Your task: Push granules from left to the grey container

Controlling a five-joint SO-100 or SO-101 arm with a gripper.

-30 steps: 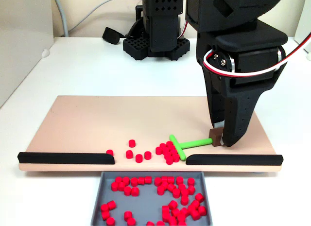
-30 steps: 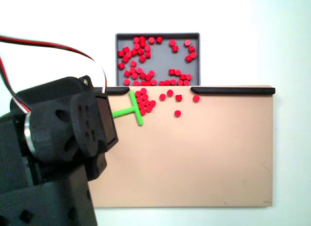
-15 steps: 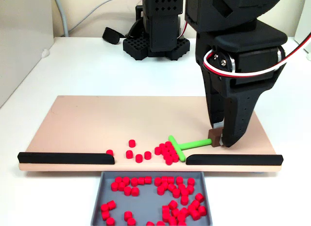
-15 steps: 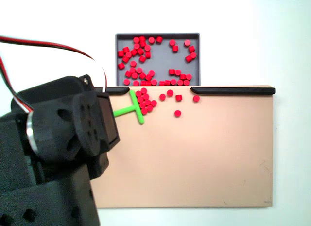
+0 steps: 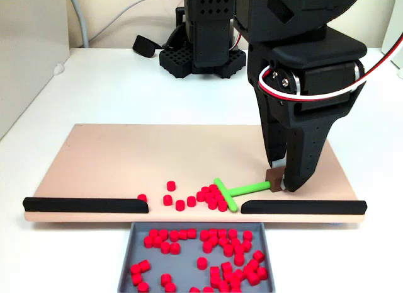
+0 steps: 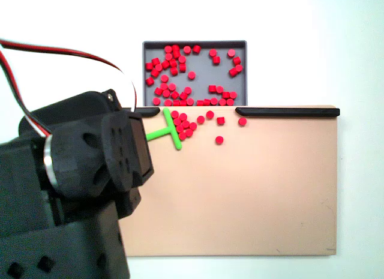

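Red granules (image 5: 213, 196) (image 6: 185, 125) lie in a small heap on the tan board (image 5: 126, 160) (image 6: 258, 189), against the head of the green T-shaped pusher (image 5: 228, 193) (image 6: 170, 129). A few more lie loose on the board (image 5: 179, 200) (image 6: 219, 139). The grey container (image 5: 133, 239) (image 6: 198, 46) below the board's gap holds many granules. My black gripper (image 5: 282, 181) is shut on the brown block at the end of the pusher's stem. In a fixed view from above, the arm's body (image 6: 78, 183) hides the fingers.
Two black strips (image 5: 85, 205) (image 5: 302, 207) line the board's near edge, with a gap between them above the container. The arm's base (image 5: 201, 47) and a cable stand on the white table behind the board.
The gripper has shifted the pusher a little toward the loose granules, moving the heap along the edge. One more granule now lies in the container.
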